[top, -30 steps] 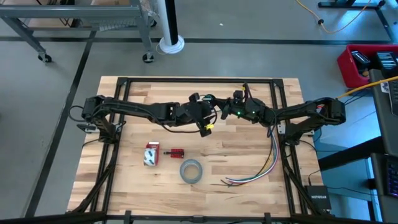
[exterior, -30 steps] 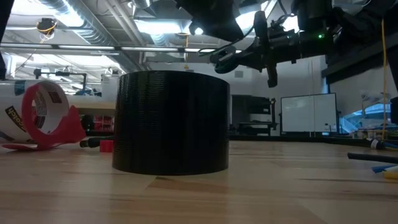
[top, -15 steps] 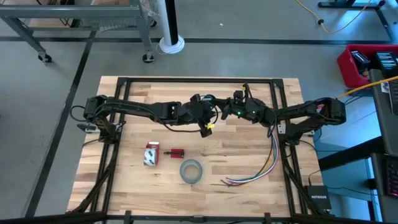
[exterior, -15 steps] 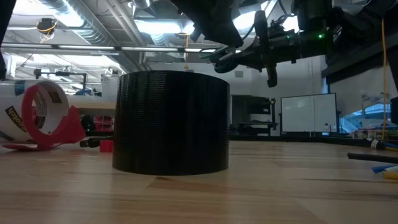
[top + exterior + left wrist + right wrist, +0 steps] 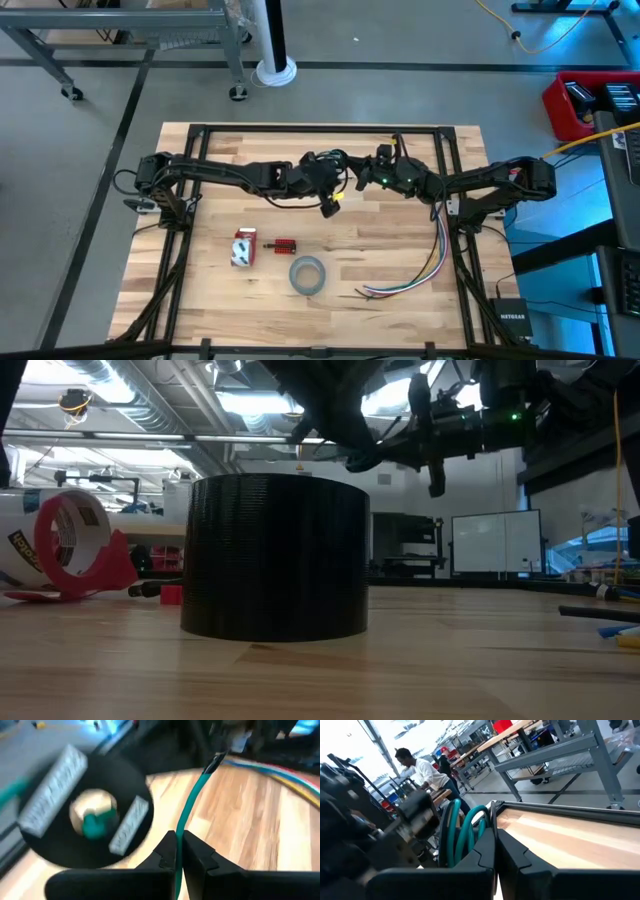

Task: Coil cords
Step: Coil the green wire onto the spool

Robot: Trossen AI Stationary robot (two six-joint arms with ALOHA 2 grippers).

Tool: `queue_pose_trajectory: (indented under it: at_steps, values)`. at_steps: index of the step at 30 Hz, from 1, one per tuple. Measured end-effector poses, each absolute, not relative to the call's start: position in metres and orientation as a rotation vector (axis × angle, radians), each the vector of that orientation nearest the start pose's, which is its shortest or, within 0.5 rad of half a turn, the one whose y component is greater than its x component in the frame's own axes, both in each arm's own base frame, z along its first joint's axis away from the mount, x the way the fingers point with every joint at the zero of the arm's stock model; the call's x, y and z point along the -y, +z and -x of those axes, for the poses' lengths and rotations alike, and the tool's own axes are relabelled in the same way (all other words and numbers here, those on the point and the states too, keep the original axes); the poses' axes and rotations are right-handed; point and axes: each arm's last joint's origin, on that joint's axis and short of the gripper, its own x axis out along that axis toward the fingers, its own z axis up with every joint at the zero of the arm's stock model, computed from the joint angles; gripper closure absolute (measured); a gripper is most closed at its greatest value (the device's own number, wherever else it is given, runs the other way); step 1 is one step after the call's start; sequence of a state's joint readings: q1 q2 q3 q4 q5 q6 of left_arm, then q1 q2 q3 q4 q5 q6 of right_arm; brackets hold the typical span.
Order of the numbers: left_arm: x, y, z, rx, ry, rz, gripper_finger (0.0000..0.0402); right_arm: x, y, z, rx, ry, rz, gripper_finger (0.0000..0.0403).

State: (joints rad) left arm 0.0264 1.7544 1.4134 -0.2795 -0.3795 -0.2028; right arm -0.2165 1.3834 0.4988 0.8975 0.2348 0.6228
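**Both tools pinched on the cord, mid-coil**

My left tool [image 5: 176, 851] is clamped on the cord [image 5: 189, 809], which sticks out a short way past its fingers to a free, black-tipped end. My right tool [image 5: 494, 851] is also closed, pinching the cord's loops [image 5: 462, 834] right at its tips. In the high view both tools meet above the table [image 5: 400, 240], the cord between them. I judge the next wrap needs steady tension: lead each turn beside the last and avoid jerking, or the loops may slip free. Farther out, beyond the left tool, a tape roll [image 5: 307, 274] lies flat. I can read NETGEAR on the black box at the lower right of the high view.
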Motion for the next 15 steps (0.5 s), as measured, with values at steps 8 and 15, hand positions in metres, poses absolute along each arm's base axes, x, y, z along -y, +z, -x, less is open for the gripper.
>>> queue_pose_trajectory:
  at_steps: [8,15]
  values:
    - [-0.021,0.271,-0.401,-0.598,0.464,0.104,0.0398,0.063,0.221,-0.261,0.226,-0.361,-0.620,0.0398]
    - [-0.021,0.247,-0.419,-0.588,0.434,0.099,0.0399,0.062,0.220,-0.261,0.207,-0.332,-0.643,0.0398]
